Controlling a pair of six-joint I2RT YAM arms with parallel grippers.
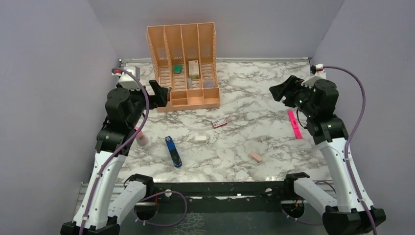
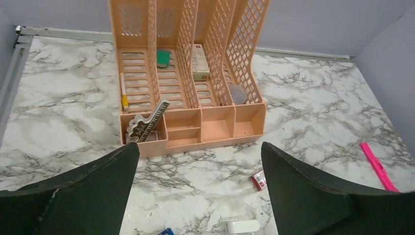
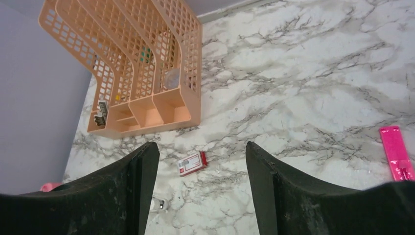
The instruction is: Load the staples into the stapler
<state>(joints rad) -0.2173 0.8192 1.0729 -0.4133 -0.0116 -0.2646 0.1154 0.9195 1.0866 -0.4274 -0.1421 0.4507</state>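
Top view: my left gripper point(image 1: 157, 92) hangs at the left of the frame, just beside the front left corner of the peach desk organizer point(image 1: 183, 63). Its jaws are apart and hold nothing. My right gripper point(image 1: 278, 91) hovers at the right, also apart and empty. The blue stapler point(image 1: 173, 151) lies flat on the marble worktop point(image 1: 254, 88), lower centre-left. The red-and-white staples box point(image 1: 219, 122) sits near the centre, well apart from the stapler. The 2 erasers, a white eraser point(image 1: 200, 139) and a tan eraser point(image 1: 256, 156), lie below the box. A pink box cutter lies at the right.

Left wrist view: my fingers point(image 2: 88, 196) spread wide. The staples box point(image 2: 259, 180) is at lower centre-right, and a sliver of the stapler point(image 2: 166, 231) shows at the bottom edge.

Right wrist view: my fingers point(image 3: 293, 196) stand apart, with the staples box point(image 3: 192, 163) on the worktop between them.
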